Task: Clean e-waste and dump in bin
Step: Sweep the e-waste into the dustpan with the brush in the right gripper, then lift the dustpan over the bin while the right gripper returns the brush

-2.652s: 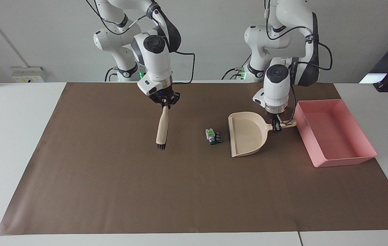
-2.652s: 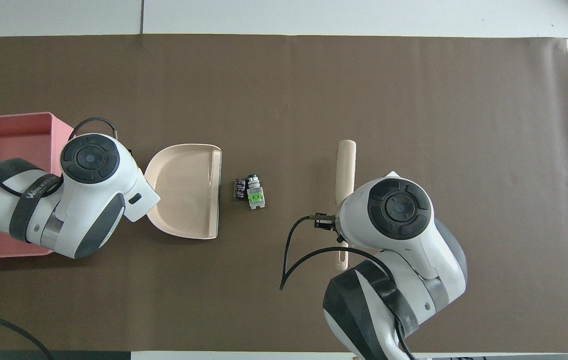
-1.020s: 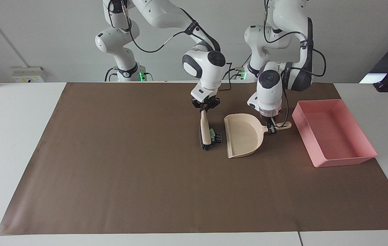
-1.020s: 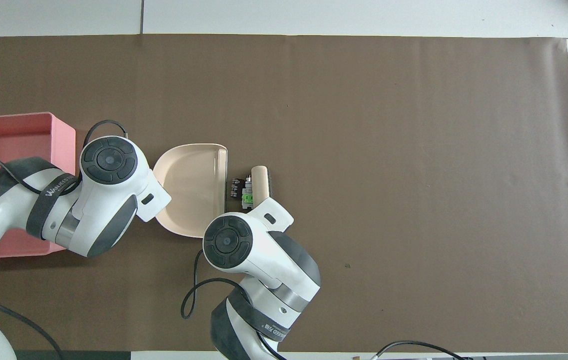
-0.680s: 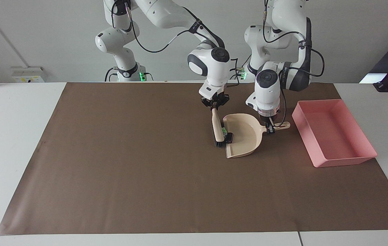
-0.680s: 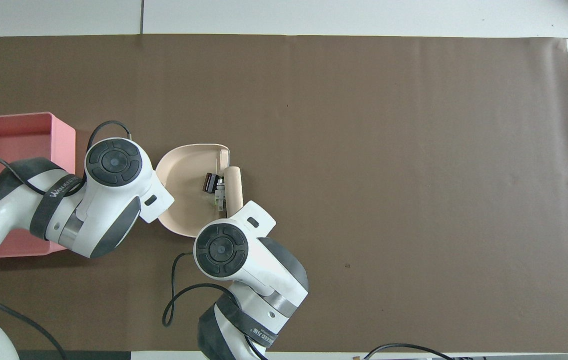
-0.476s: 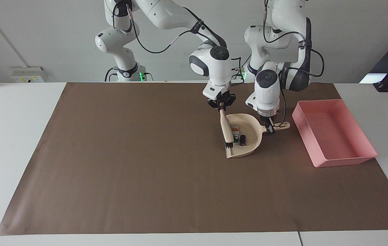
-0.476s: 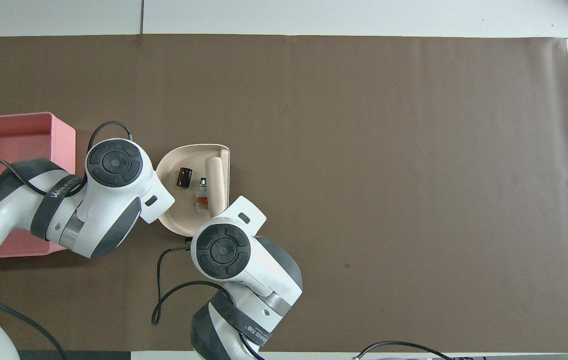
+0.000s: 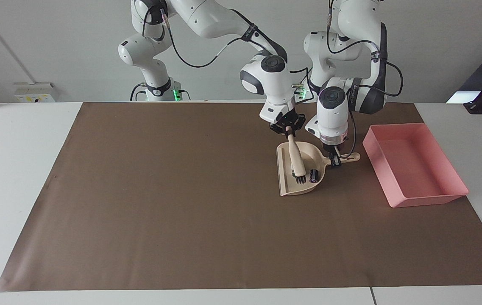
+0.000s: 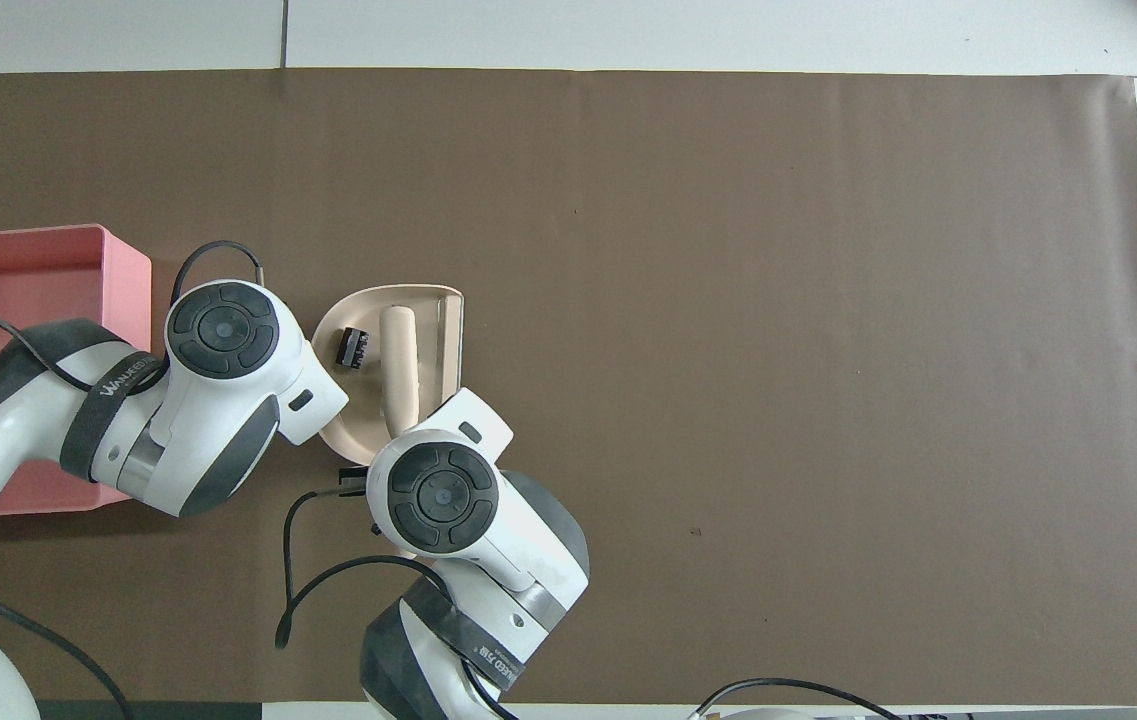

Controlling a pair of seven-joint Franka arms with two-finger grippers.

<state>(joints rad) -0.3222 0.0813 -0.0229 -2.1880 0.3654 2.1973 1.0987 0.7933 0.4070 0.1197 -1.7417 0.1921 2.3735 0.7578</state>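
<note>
My right gripper [image 9: 288,129] is shut on the top of a beige brush [image 9: 296,161], whose black bristles rest inside the beige dustpan [image 9: 285,180]. My left gripper [image 9: 335,159] is shut on the dustpan's handle [image 9: 348,158] and holds the pan flat on the mat. One black block of e-waste [image 9: 313,176] lies in the pan beside the bristles, toward the handle; it also shows in the overhead view [image 10: 352,347]. The white-and-green part is hidden by the brush [image 10: 398,365]. The pink bin [image 9: 429,199] stands beside the dustpan toward the left arm's end of the table.
A brown mat [image 9: 181,190] covers most of the white table. In the overhead view both wrists cover their grippers, the dustpan [image 10: 433,300] lies between them, and the bin [image 10: 133,265] is partly under the left arm.
The right gripper swept the brush from the open mat toward the left arm's end of the table, pushing the e-waste off the mat into the dustpan. The left gripper kept holding the dustpan.
</note>
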